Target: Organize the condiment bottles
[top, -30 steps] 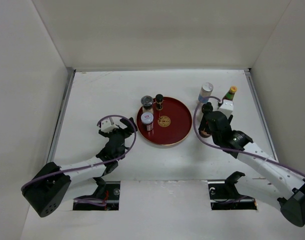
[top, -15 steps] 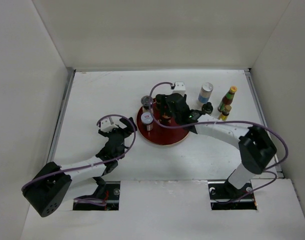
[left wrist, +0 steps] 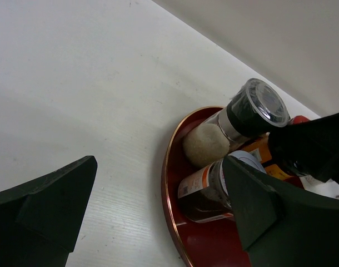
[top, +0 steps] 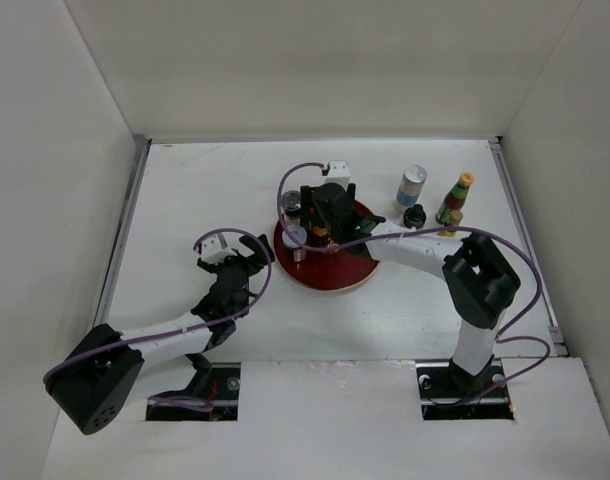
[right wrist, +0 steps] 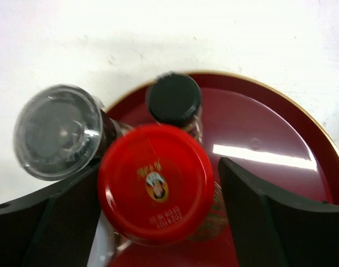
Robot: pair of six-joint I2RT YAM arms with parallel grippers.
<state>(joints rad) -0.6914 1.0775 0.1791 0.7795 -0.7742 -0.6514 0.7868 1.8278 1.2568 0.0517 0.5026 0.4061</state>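
Work on the white surface [top: 185, 200], inside the round red tray [right wrist: 258, 128] at its middle.

Left hand [left wrist: 158, 167]: just beside the tray's left rim, spread wide, empty; no part in this step.

Right hand [right wrist: 160, 167]: extended over the tray, fingers on either side of the red-capped jar [right wrist: 155, 183]; whether they grip it: not readable. Height above the tray floor, if any: not readable.

Let go of the jar only with it upright and resting on the red floor. Mind the neighbours: clear-lidded shaker [right wrist: 57, 130] crowding one finger, black-capped bottle [right wrist: 173, 99] just behind the cap. Judged risk: toppling on release.

Open only slightly. Withdraw vertically.

Still outside the tray, well apart to the right: grey-lidded jar [top: 413, 184], yellow-capped green bottle [top: 456, 196], second black-capped bottle [top: 415, 214], small yellowish bottle [top: 450, 222].
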